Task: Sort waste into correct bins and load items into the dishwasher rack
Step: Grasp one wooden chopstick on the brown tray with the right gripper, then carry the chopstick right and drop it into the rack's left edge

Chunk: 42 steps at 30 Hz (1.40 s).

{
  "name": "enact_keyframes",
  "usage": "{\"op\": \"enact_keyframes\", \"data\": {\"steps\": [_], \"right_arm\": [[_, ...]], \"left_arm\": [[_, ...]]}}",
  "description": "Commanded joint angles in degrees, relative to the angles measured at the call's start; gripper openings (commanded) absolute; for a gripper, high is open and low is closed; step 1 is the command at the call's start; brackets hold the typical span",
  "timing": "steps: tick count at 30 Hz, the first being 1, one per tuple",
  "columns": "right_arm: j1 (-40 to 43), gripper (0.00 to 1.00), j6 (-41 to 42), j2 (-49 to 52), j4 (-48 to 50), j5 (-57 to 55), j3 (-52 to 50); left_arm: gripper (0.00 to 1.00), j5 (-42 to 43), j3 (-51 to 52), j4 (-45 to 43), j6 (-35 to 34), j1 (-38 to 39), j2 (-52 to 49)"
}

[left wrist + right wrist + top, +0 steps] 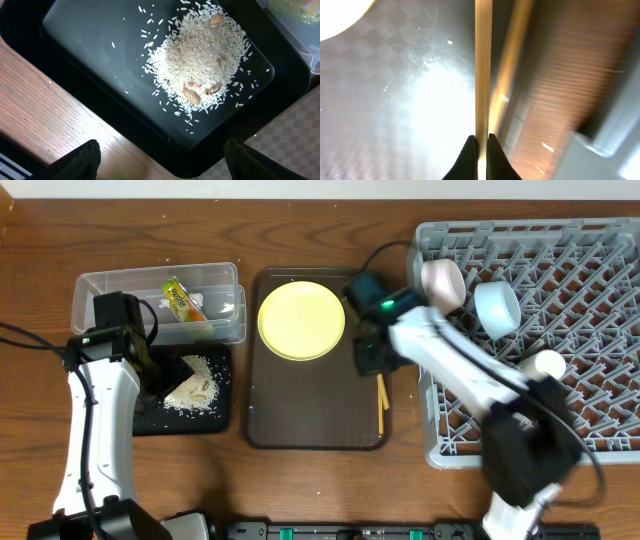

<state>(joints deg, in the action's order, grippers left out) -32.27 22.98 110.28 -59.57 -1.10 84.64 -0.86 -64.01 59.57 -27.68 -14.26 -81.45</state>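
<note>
1. Overhead: your left jaws hang over the black tray (215, 425), which holds the rice heap (195, 388). The wrapper (185, 302) lies in the clear tub (100, 285). The yellow plate (301, 320) and one chopstick sit on the brown tray (310, 410). The pink bowl (442, 280), blue bowl (497, 308) and cup (545, 365) are in the rack (600, 420).
2. Left wrist: left jaws stand apart above the rice.
3. Right wrist: right jaws are clamped on one chopstick (483, 75), with the other just beside it.
</note>
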Motion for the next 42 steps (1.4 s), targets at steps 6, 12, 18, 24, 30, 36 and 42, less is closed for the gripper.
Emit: {"op": "enact_keyframes", "data": {"steps": [6,12,18,24,30,36,42], "right_arm": [[8.57,0.01,-9.35,-14.01,-10.84,0.5,1.99],[13.73,0.01,-9.31,-15.47,-16.09,0.5,0.76],[15.76,0.01,-7.13,-15.45,-14.53,-2.08,-4.0],[15.76,0.01,-7.1,-15.45,-9.86,-1.42,-11.39],[15.76,0.02,-6.71,-15.45,-6.51,-1.42,-14.14],[15.76,0.3,-6.78,-15.8,-7.02,-0.35,-12.35],[15.63,0.3,-7.98,-18.71,-7.89,0.76,-5.57]], "left_arm": [[0.82,-1.14,0.04,-0.07,-0.68,-0.28,0.11],[0.82,-1.14,0.04,-0.26,-0.68,-0.28,0.11],[0.82,-1.14,0.04,-0.26,-0.68,-0.28,0.11],[0.82,-1.14,0.04,-0.48,-0.68,-0.28,0.11],[0.82,-1.14,0.04,-0.48,-0.68,-0.28,0.11],[0.82,-1.14,0.04,-0.48,-0.7,-0.28,0.11],[0.82,-1.14,0.04,-0.46,-0.68,-0.28,0.11]]}}
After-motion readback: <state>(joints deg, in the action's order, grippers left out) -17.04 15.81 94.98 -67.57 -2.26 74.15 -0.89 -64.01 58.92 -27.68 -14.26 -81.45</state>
